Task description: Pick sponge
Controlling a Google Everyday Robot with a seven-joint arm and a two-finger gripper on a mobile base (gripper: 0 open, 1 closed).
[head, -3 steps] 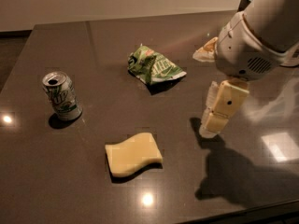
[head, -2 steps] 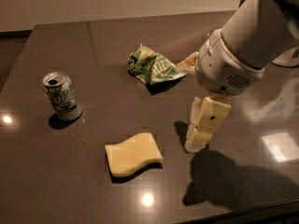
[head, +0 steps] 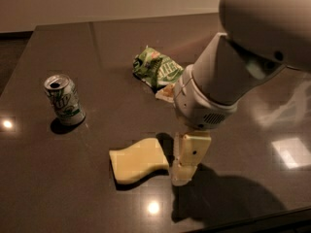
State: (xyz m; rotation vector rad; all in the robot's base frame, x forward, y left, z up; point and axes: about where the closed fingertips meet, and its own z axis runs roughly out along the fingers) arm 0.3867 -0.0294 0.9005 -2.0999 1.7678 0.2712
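Note:
The sponge (head: 139,160) is a flat pale-yellow block with wavy edges, lying on the dark table (head: 63,188) near its front. My gripper (head: 184,170), boxy and cream-yellow, hangs from the big white arm (head: 228,76) and points down right beside the sponge's right edge, low over the table. It holds nothing that I can see.
A green-and-white soda can (head: 64,101) stands upright at the left. A crumpled green-and-white snack bag (head: 156,70) lies behind the arm, toward the back. The table's front edge runs close below the gripper, at the lower right.
The arm has swung left and toward the camera, bringing the gripper from the right of the table down to the sponge's right edge. The sponge, can and bag have not moved.

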